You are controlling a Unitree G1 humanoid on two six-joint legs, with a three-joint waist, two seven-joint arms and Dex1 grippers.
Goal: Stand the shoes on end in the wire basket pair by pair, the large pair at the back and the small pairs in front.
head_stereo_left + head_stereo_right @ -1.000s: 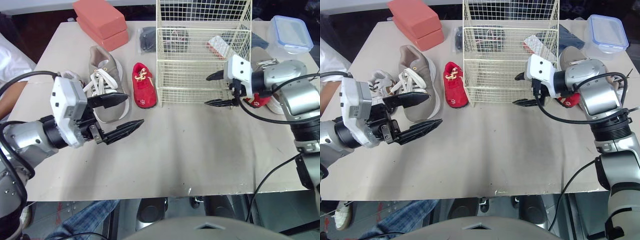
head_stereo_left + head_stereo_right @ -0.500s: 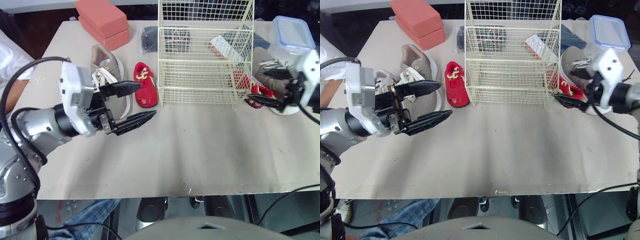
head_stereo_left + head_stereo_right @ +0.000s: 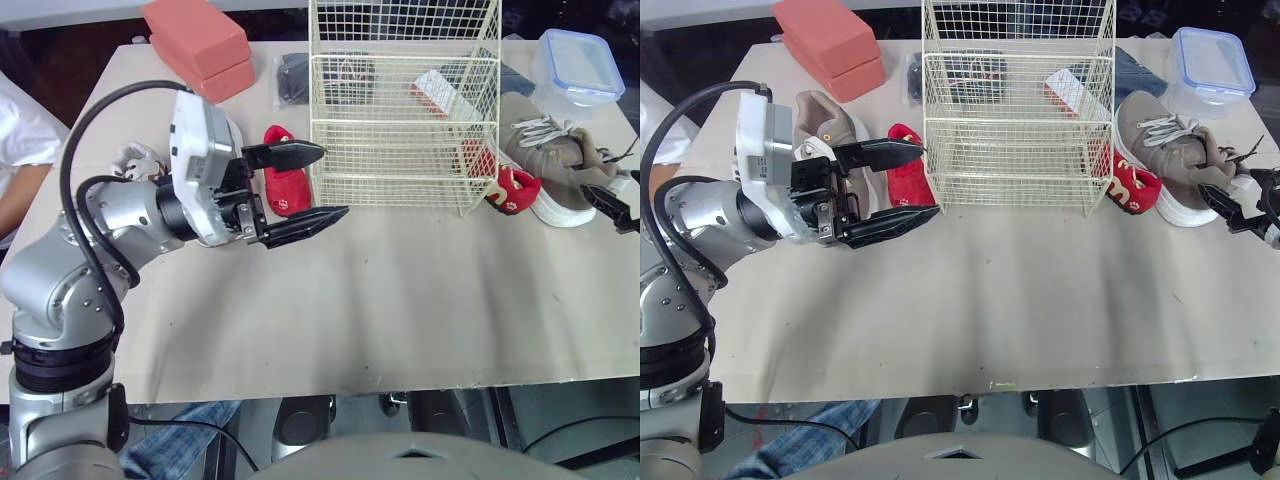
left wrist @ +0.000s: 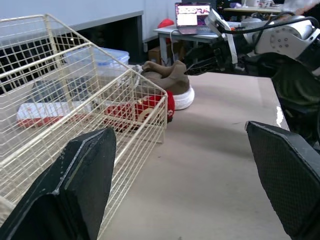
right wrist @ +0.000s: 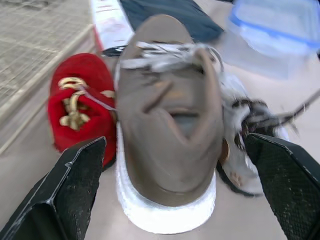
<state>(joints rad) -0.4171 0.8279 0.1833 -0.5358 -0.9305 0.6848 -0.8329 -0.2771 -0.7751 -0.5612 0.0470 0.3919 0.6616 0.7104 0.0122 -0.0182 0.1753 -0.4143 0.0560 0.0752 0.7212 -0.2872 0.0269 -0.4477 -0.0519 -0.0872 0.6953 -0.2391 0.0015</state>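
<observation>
The wire basket (image 3: 1015, 150) stands upright at the back middle of the table (image 3: 990, 300), and the shoes lie on the tabletop to either side of it. The left gripper (image 3: 930, 180) hangs just in front of the basket's left front corner with its two black fingers spread wide and nothing between them; the small red shoe (image 3: 908, 180) on that side lies just behind it, close beside the basket wall. A large taupe shoe (image 3: 820, 115) lies further left, partly hidden by the left arm. On the basket's right, the second small red shoe (image 3: 1127, 182) rests by the front corner, touching the side of the other large taupe shoe (image 3: 1165, 160), whose laces are loose. The right gripper (image 5: 175, 142) sits at the table's right edge, fingers spread apart, facing the heel of that taupe shoe without touching it. Two terracotta blocks (image 3: 830, 45) are stacked at the back left and a lidded plastic box (image 3: 1210, 60) sits at the back right
</observation>
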